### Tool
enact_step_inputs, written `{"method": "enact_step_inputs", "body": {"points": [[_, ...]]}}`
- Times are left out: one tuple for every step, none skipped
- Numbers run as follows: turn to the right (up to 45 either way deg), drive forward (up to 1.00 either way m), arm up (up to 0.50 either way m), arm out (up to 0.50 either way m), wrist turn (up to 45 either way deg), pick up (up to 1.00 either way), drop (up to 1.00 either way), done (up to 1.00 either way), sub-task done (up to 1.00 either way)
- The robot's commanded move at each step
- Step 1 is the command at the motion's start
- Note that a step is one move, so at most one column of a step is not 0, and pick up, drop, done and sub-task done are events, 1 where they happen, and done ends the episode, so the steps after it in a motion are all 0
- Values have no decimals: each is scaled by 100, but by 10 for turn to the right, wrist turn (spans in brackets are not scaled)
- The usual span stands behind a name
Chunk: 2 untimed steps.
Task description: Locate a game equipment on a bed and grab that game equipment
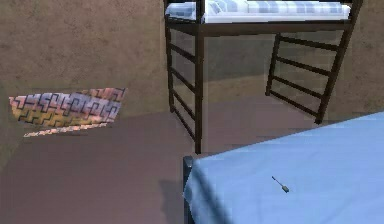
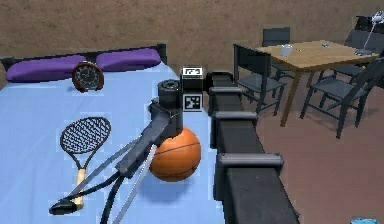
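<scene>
1. Game equipment: a tennis racket (image 2: pixel 85 138) lies flat on the blue bed (image 2: pixel 30 150), with an orange ball (image 2: pixel 175 155) at its 3 o'clock. Both rest on the sheet, so either fits the task.
2. The tool (image 2: pixel 88 208) reaches over the mattress from the arm (image 2: pixel 240 140). Its body sits at the ball's 12 o'clock, and its thin fingers (image 2: pixel 112 170) run toward 8 o'clock, ending near the racket's handle, probably to line up a grasp there.
3. Both things lie on the bed behind it, and the tool is open and has hold of nothing.
4. A round clock (image 2: pixel 88 75) stands by purple pillows (image 2: pixel 130 58) at the racket's 12 o'clock, apparently outside the reach.
</scene>
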Motion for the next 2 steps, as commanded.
{"method": "enact_step_inputs", "body": {"points": [[0,0,0,0,450,0,0,0,0],[0,0,0,0,450,0,0,0,0]]}}
